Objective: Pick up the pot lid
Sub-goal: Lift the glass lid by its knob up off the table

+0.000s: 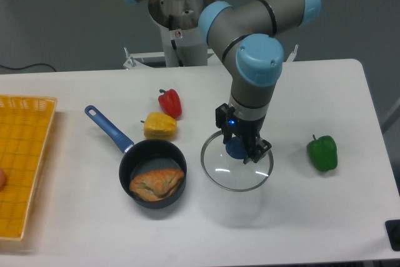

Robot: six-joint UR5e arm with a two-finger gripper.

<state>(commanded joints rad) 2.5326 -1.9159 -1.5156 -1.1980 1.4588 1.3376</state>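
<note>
Gripper [240,139]: grasping the pot lid [236,179] by its blue knob [235,149]
Green pepper [322,154]: near the table's [300,223] right edge

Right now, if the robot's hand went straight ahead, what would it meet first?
Most likely the table under the pot lid held in the hand; depth is unclear from one view.

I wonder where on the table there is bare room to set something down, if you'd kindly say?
Bare table shows between the yellow crate and the pan, and in front of the green pepper. It is crowded where the pan and yellow pepper sit close, and around the lid beneath the gripper.
</note>
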